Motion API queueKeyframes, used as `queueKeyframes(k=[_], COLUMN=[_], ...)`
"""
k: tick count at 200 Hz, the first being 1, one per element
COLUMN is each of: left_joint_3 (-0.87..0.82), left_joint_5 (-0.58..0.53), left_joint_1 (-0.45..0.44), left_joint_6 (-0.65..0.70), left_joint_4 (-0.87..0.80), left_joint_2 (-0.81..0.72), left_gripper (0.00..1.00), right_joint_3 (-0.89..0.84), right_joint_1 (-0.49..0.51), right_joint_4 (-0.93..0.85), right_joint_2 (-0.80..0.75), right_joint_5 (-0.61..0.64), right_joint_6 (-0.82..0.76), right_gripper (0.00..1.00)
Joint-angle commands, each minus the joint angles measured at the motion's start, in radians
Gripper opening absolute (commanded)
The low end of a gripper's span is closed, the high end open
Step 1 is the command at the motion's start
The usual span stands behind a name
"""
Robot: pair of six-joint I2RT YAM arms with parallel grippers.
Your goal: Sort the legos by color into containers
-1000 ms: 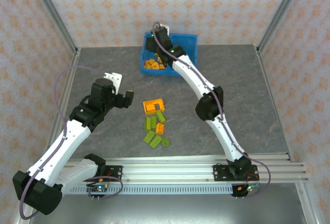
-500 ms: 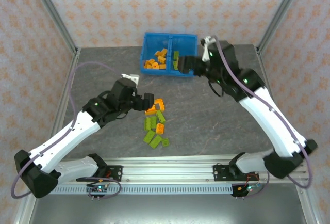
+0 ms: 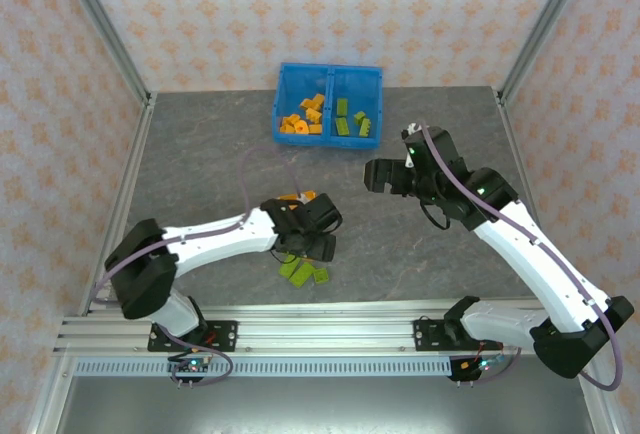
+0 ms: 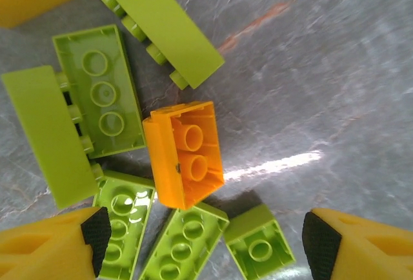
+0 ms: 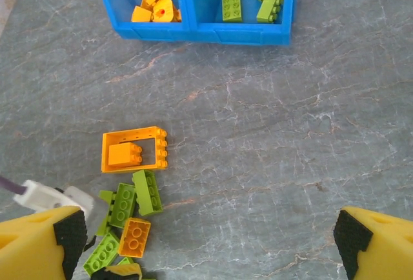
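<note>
— So, where is the risk here?
— In the crowding. The left hand (image 4: 208, 236) hangs open right over the pile. The orange brick (image 4: 186, 154) it seems set to take has green bricks (image 4: 100, 93) touching or just beside its left side and near end. I'd guess fingers closing there could catch a green one too, or shove the orange one askew so it slips out.
— And then?
— A green one could land among the orange. The blue bin (image 5: 193, 31) sits at the far edge of the table (image 3: 200, 154), well apart from the pile, so a poor grip has time to fail.
— The right hand (image 5: 208, 233)?
— Open and empty above the middle of the table. If it reaches for the same pile, the arms might clash.
— How do the bricks look?
— The orange one lies upside down, two tubes showing in its hollow. The loose ones huddle toward the near edge, mostly lime green, beside an orange frame (image 5: 134, 151) with a small orange brick inside. In the bin, orange pieces lie in the left half and green in the right.
</note>
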Motion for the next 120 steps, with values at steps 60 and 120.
queueKeyframes(k=[60,120], left_joint_3=[-0.014,-0.04], left_joint_5=[-0.064,-0.061], left_joint_1=[-0.003,-0.002], left_joint_6=[-0.013,-0.026], left_joint_4=[0.114,0.141], left_joint_2=[0.13,0.175], left_gripper=[0.65,0.53], right_joint_3=[-0.002,0.006], right_joint_1=[0.002,0.002], right_joint_4=[-0.023,-0.031], right_joint_2=[-0.016,-0.017], right_joint_5=[0.06,0.074], right_joint_6=[0.019,0.03], right_gripper=[0.99,0.99])
